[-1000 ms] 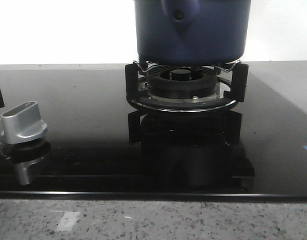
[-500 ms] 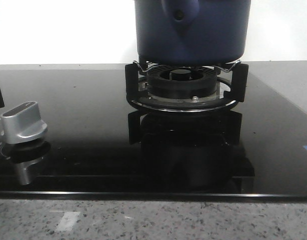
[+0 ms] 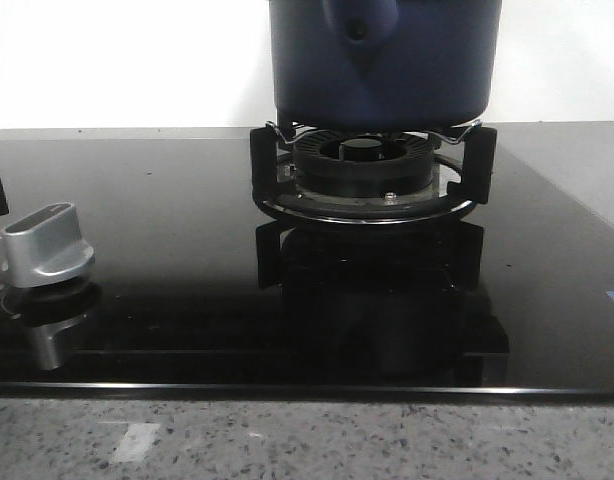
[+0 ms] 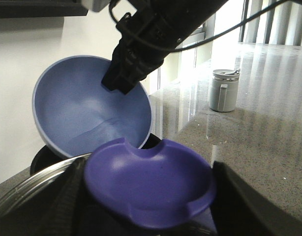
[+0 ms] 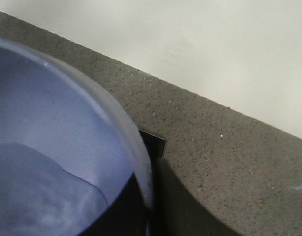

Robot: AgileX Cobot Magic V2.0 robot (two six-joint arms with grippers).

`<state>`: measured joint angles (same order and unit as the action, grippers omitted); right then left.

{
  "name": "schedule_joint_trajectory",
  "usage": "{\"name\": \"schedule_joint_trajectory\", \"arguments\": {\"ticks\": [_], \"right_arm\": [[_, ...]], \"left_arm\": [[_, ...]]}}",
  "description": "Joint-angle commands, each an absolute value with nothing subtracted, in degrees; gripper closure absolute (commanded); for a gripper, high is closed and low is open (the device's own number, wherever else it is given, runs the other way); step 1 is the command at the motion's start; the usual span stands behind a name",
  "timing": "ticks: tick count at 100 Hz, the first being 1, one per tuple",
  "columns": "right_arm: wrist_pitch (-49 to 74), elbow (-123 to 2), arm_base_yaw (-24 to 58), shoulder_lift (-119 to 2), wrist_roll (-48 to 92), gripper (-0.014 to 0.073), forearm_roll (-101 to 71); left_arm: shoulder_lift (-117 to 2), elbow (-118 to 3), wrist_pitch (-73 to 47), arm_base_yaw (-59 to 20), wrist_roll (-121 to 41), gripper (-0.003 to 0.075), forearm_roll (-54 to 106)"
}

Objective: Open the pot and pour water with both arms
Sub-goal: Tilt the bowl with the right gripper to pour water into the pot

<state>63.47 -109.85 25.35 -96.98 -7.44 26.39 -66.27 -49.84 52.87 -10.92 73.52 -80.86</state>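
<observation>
Dark blue pot [image 3: 387, 60] on the burner stand [image 3: 372, 185], matte-sided, teardrop handle mount riveted.

The right gripper [image 4: 122, 78] clamps a tilted light-blue bowl [image 4: 87, 115]; its contents are unclear. The left gripper is closed on a purple object.

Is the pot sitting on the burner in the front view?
Yes, the pot rests on the black burner grate of the stove, its rounded bottom edge sitting on the prongs.
</observation>
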Motion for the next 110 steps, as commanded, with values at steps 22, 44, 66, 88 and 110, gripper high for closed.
{"name": "schedule_joint_trajectory", "arguments": {"ticks": [22,44,66,88,110], "right_arm": [[61.30,-111.82,29.66,-95.13,-8.34,0.0639,41.71],[62.86,-110.36,33.56,-95.13,-10.44,0.0639,54.26],[64.12,-106.29,38.62,-95.13,-13.34,0.0639,68.17],[63.92,-103.67,42.03,-95.13,-15.27,0.0639,79.29],[63.92,-103.67,43.20,-95.13,-15.27,0.0640,86.96]], "left_arm": [[-64.61,-51.80,54.30,-11.40,73.43,0.0418,-73.76],[-64.61,-51.80,53.35,-11.40,72.35,0.0418,-73.76],[-64.61,-51.80,53.35,-11.40,72.15,0.0418,-73.76],[-64.61,-51.80,53.83,-11.40,72.15,0.0418,-73.76],[-64.61,-51.80,53.83,-11.40,72.15,0.0418,-73.76]]}}
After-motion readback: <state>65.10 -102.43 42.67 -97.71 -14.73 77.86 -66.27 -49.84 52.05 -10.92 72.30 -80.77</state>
